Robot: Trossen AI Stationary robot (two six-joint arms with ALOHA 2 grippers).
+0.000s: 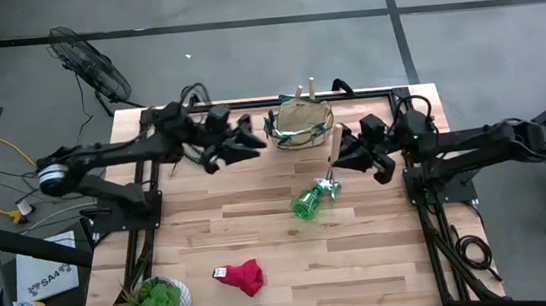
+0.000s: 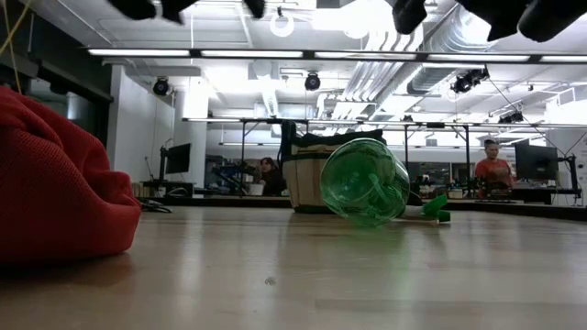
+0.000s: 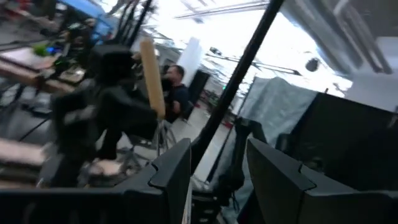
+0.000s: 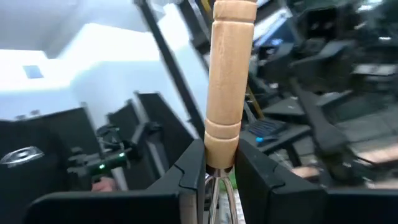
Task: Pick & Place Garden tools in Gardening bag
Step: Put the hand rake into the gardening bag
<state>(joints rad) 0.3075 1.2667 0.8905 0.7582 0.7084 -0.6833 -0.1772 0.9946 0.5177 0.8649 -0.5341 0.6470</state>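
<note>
The right gripper (image 4: 221,171) clamps a wooden-handled tool (image 4: 227,81) right of the table's (image 1: 364,265) centre, beside the bag (image 1: 300,122) at the far edge, likely for dropping in, while the left gripper (image 1: 244,141), jaws apart and empty, waits alongside.

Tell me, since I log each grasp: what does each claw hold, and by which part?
The right claw grips a wooden-handled tool where the handle meets its metal shank. The left claw stands open and holds nothing.
</note>
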